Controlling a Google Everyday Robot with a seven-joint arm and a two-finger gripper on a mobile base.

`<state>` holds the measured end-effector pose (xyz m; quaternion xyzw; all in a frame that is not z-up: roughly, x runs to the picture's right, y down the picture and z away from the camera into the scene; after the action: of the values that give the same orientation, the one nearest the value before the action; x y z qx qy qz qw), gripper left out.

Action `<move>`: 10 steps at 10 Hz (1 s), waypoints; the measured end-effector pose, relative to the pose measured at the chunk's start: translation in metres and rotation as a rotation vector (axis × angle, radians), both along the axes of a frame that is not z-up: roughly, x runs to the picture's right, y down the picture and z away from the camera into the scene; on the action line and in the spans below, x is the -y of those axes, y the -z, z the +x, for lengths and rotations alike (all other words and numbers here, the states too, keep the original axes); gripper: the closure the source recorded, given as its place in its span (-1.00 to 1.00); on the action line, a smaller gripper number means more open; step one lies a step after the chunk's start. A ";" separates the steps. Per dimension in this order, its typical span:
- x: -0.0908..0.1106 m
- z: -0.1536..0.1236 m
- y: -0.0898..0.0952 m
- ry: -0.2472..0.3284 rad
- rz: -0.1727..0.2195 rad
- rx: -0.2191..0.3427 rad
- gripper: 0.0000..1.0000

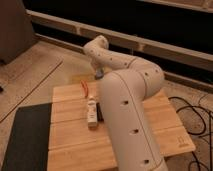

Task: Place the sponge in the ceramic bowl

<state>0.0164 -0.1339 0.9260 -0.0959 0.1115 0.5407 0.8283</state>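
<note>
My white arm (127, 105) reaches from the lower right across the wooden table (70, 135) and bends back toward its far edge. The gripper (98, 73) hangs below the wrist at the table's far side, mostly hidden behind the arm. A small blue-grey patch shows right at the gripper; it looks like the sponge (99, 74), though I cannot tell whether it is held. The ceramic bowl is out of view or hidden behind the arm.
A thin orange-red piece (84, 88) lies near the table's far left. A white oblong object (92, 111) and a black bar (99, 112) lie side by side mid-table. A dark mat (25, 137) is on the floor to the left and cables (197, 117) to the right.
</note>
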 end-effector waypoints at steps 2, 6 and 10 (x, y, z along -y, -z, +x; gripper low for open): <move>-0.004 0.042 0.019 -0.056 0.019 -0.057 0.94; -0.037 0.111 0.032 -0.197 0.006 -0.149 0.94; -0.076 0.085 -0.005 -0.215 -0.061 -0.079 0.51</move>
<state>0.1011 -0.0583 0.9310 -0.1111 0.1498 0.6261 0.7571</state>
